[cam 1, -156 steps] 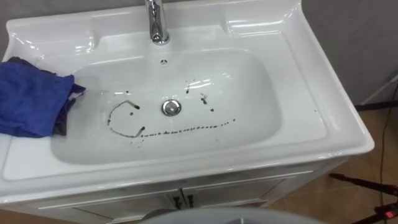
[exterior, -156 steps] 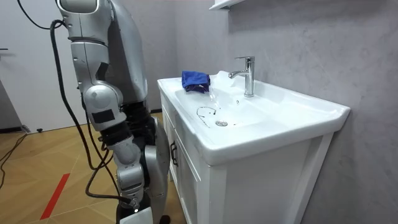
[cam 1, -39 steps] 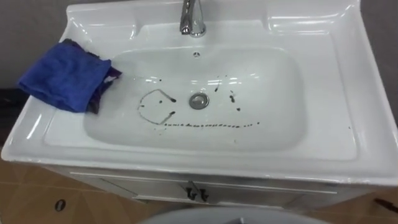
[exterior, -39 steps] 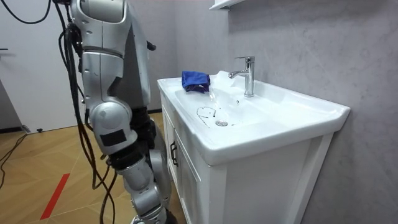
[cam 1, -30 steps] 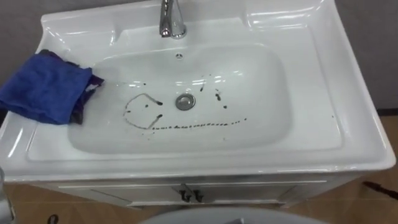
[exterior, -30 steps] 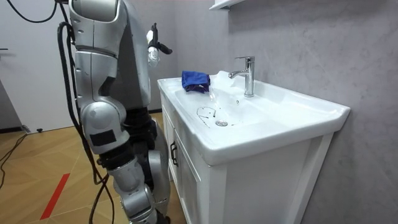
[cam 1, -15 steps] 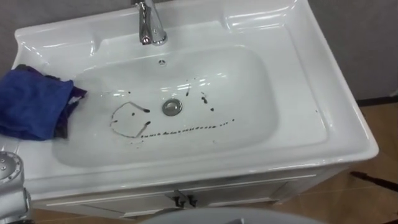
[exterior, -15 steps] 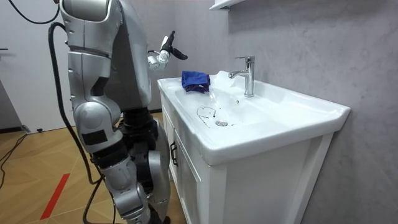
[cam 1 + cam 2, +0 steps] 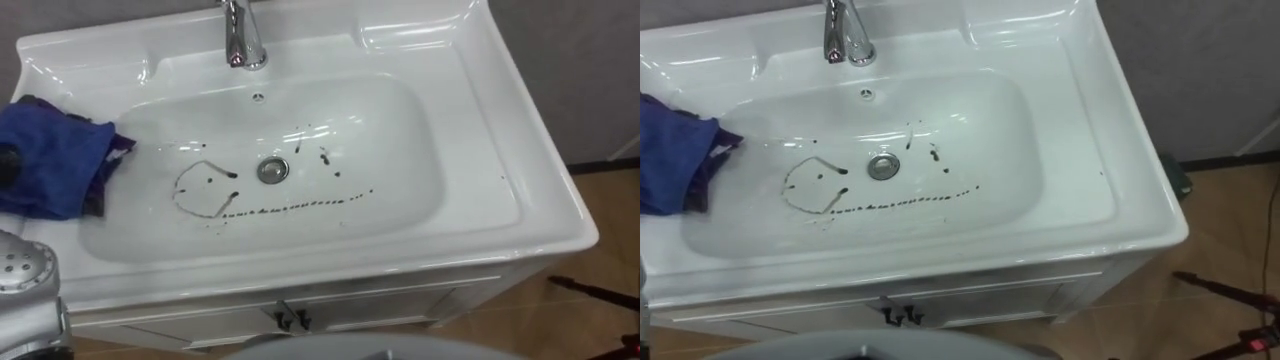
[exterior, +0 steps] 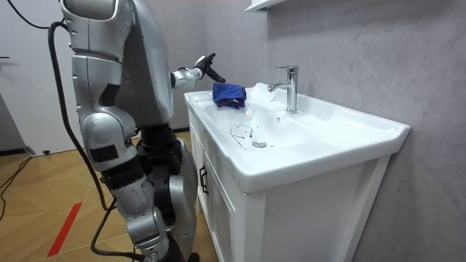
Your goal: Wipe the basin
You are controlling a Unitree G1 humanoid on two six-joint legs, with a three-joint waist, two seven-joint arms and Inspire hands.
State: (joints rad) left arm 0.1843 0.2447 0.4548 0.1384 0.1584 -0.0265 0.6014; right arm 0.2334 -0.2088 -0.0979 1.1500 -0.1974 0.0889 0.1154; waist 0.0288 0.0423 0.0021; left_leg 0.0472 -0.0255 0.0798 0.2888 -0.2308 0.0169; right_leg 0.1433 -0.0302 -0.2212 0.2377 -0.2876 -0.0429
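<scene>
The white basin (image 9: 540, 190) has a loop and a line of dark marks (image 9: 290, 208) round its drain (image 9: 271, 170). A crumpled blue cloth (image 9: 50, 165) lies on the basin's left rim, also seen as the blue cloth (image 10: 228, 94) in the room view. My left hand (image 10: 206, 68) is stretched out just short of the cloth and a little above it, fingers straight, holding nothing. In the left eye view my left forearm (image 9: 25, 300) comes in at the lower left corner. I stand close in front of the basin cabinet.
A chrome faucet (image 9: 243, 35) stands at the back middle of the basin. Below is a white cabinet with two dark door handles (image 9: 285, 318). A grey wall is behind, with a shelf (image 10: 262, 6) high up. Wooden floor lies to the right (image 9: 600, 250).
My left arm has risen from my side and reached forward to the blue cloth. The eye view has swung as my head moved; the cloth and marks lie as before.
</scene>
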